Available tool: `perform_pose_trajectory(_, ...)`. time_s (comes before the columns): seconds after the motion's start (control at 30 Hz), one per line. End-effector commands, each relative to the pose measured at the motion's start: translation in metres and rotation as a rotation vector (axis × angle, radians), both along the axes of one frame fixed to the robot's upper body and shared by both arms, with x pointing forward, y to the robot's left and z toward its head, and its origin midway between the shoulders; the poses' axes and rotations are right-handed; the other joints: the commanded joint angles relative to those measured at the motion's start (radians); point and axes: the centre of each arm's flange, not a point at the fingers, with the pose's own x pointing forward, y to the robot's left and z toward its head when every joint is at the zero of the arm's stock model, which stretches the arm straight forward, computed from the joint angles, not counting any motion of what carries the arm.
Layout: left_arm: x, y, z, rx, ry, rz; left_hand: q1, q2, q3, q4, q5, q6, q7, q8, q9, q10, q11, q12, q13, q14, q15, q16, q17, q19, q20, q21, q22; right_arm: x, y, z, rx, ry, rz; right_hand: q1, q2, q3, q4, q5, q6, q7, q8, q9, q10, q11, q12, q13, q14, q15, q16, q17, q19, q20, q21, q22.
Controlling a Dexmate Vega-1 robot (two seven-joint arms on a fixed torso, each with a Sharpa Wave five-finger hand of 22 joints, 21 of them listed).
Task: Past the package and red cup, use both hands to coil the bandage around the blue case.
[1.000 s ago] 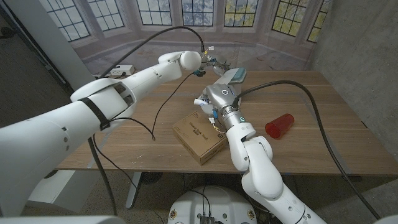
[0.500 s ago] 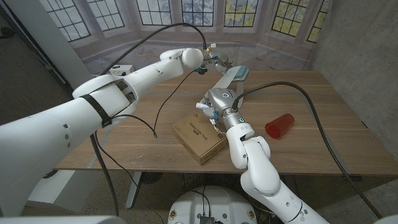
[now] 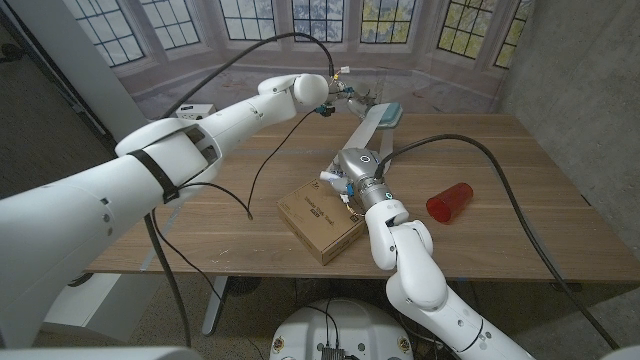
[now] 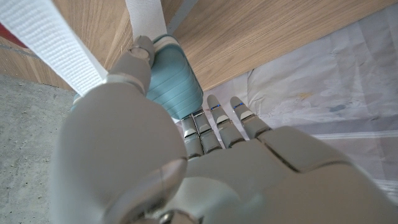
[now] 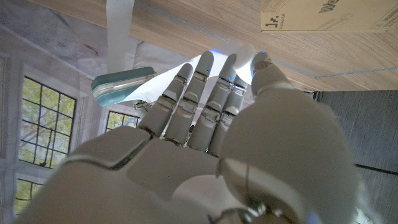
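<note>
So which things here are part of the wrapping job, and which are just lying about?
In the job:
- blue case, held up by the left hand
- bandage, stretched from the case to the right hand

Lying about:
- package on the table
- red cup, on its side

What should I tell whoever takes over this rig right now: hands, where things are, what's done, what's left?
Left hand: raised over the table's far side, gripping the blue case.
Right hand: nearer the middle of the table, holding the bandage, which runs as a stretched white strip up to the case.
The package lies on the table near the front, the red cup on its side to the right; both untouched.
Done: case lifted, bandage attached to it and pulled taut.
Left: turn the case and feed the strip round it. How many turns are already on I cannot tell.
</note>
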Motion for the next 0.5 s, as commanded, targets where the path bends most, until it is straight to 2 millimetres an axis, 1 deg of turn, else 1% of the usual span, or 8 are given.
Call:
perform_pose_trajectory(0.03, -0.004, 0.003, 0.004, -0.002, -0.005, -0.01, -0.088, 0.103, 0.033, 0.026, 0.002, 0.017, 0.011, 0.29, 0.005, 0.042, -0.029, 0.011, 0.228, 0.007, 0.002, 0.0, 0.0, 0.0, -0.001, 0.004, 0.004, 0.02, -0.004, -0.009, 0.012, 0.048, -0.037, 0.002, 0.007, 0.0, -0.001, 0.004, 0.006, 0.001, 0.002, 0.002, 0.002, -0.003, 0.002, 0.002, 0.009, -0.099, -0.001, 0.006, 0.002, -0.003, 0.001, 0.002)
perform_pose_trajectory(0.23, -0.005, 0.008, 0.007, 0.0, -0.001, -0.008, -0.089, 0.103, 0.033, 0.026, 0.002, 0.019, 0.011, 0.29, 0.005, 0.041, -0.028, 0.011, 0.228, 0.007, 0.002, 0.0, 0.0, 0.0, 0.0, 0.004, 0.004, 0.028, -0.003, -0.009, 0.01, 0.062, -0.045, 0.001, 0.007, 0.0, -0.001, 0.004, 0.004, 0.003, 0.001, 0.002, 0.0, 0.001, 0.002, 0.002, 0.008, -0.097, -0.002, 0.005, 0.002, -0.003, 0.001, 0.002)
perform_pose_trajectory(0.5, -0.01, 0.015, 0.012, 0.023, -0.009, 0.0, -0.091, 0.103, 0.034, 0.026, 0.002, 0.019, 0.013, 0.29, 0.005, 0.039, -0.031, 0.011, 0.228, 0.006, 0.002, -0.001, -0.001, -0.001, 0.0, 0.004, 0.004, 0.037, -0.002, -0.01, 0.003, 0.068, -0.064, 0.0, 0.007, -0.001, 0.0, 0.004, 0.004, 0.0, 0.001, 0.002, 0.001, -0.001, 0.002, 0.003, 0.01, -0.099, -0.001, 0.006, 0.002, -0.003, 0.001, 0.002)
